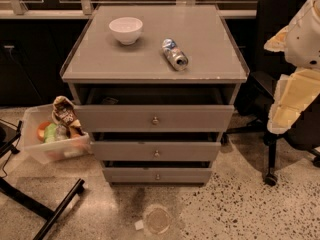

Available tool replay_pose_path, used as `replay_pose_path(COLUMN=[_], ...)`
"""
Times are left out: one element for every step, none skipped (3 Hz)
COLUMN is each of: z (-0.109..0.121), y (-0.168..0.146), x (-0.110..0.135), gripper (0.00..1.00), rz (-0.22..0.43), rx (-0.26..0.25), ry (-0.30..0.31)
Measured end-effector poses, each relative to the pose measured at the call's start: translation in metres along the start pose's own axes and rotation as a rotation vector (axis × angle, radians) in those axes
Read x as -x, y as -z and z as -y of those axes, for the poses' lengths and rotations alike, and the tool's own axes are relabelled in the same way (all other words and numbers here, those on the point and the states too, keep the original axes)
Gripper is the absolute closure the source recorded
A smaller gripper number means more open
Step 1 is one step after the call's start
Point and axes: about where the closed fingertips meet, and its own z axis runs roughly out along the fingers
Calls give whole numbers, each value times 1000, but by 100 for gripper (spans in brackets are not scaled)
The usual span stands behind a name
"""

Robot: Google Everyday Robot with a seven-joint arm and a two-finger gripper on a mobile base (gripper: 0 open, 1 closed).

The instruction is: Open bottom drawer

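Note:
A grey cabinet [155, 44] with three drawers stands in the middle of the camera view. The bottom drawer [130, 175] is the lowest and shortest front, with a small round metal knob [157, 176]. A thin dark gap shows above its front, and its inside is hidden. The mid-sized front [125, 151] sits above it. The tallest front [115, 118] at the top is pulled out a little. My arm shows as white and cream parts at the right edge, and my gripper [290, 104] hangs there, well to the right of the cabinet and above the bottom drawer's level.
A white bowl [125, 29] and a can [174, 54] lying on its side are on the cabinet top. A clear bin [35, 151] of snacks sits on the floor at left. A black chair [272, 79] stands at right, black legs [50, 211] at lower left, and a round clear lid [157, 219] in front.

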Motion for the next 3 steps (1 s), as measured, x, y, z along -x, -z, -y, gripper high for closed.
replay_pose_path(z=[0, -1, -16], y=[0, -6, -46], x=[0, 0, -2], gripper=[0, 0, 0], rz=[0, 22, 105], rx=[0, -11, 11], ry=[0, -18, -101])
